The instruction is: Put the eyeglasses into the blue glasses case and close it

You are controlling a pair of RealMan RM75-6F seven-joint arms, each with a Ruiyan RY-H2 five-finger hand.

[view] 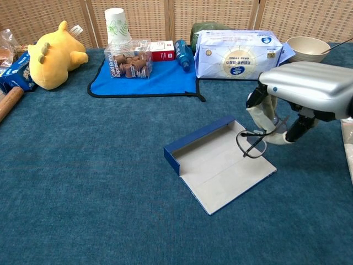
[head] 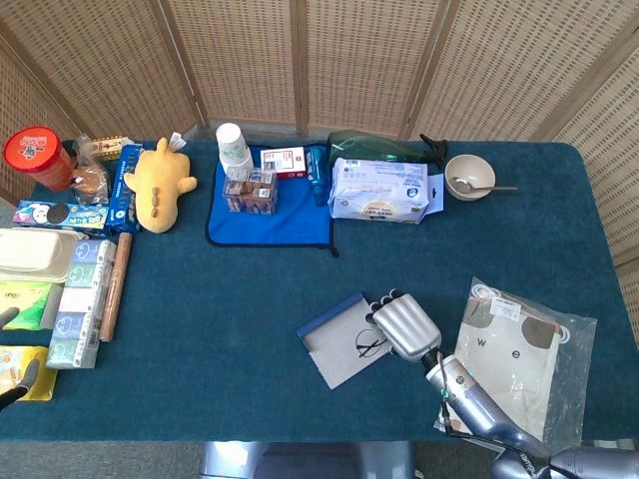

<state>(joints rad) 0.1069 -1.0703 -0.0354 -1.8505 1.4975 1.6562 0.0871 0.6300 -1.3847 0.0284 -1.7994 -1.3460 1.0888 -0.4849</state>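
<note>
Carrying the eyeglasses [view: 252, 144] over the open blue glasses case [view: 218, 164], the robot's right hand [view: 281, 118] pinches the frame between its fingers, the lenses hanging just above the case's grey inner panel near its right edge; whether they touch the panel cannot be told; the placing step appears to be in hand, with closing not yet begun; the next move would call for lowering the glasses toward the walled tray and releasing them so they lie along it, then folding the flat flap over; the case lies open on the teal tabletop [head: 200, 319], its long axis running diagonally from near-left to far-right in the chest view; the glasses' own heading is unclear; the left hand [head: 12, 379] shows only as dark fingertips at the frame's left edge, state unknown.
</note>
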